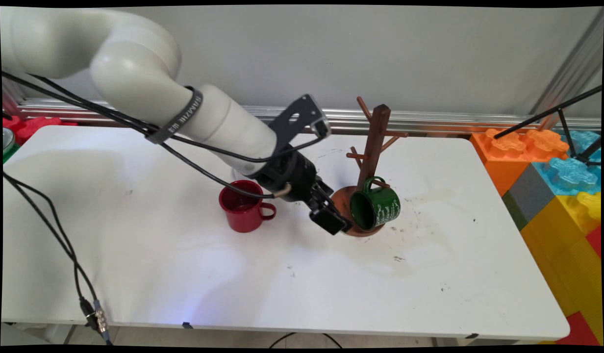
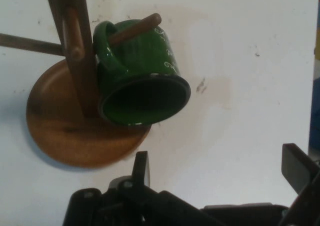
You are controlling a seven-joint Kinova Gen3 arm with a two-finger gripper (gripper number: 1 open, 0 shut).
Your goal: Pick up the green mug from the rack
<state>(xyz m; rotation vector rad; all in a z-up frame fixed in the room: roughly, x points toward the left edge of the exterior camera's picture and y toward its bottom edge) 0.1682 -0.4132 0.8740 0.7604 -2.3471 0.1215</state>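
Note:
A green mug (image 1: 377, 208) hangs by its handle on a low peg of the brown wooden mug tree (image 1: 374, 142), its mouth tilted toward me. My gripper (image 1: 331, 220) hovers just left of the tree's round base (image 1: 342, 198), open and empty. In the hand view the green mug (image 2: 140, 78) hangs on the peg above the base (image 2: 75, 136), and my gripper (image 2: 220, 173) stands wide open below it with nothing between its fingers. A red mug (image 1: 245, 212) stands upright on the table behind the gripper, to its left.
The white table (image 1: 135, 274) carries dark scuff marks right of the tree. Large coloured toy blocks (image 1: 552, 181) are stacked off the table's right edge, with a black tripod above them. Black cables hang from the arm on the left.

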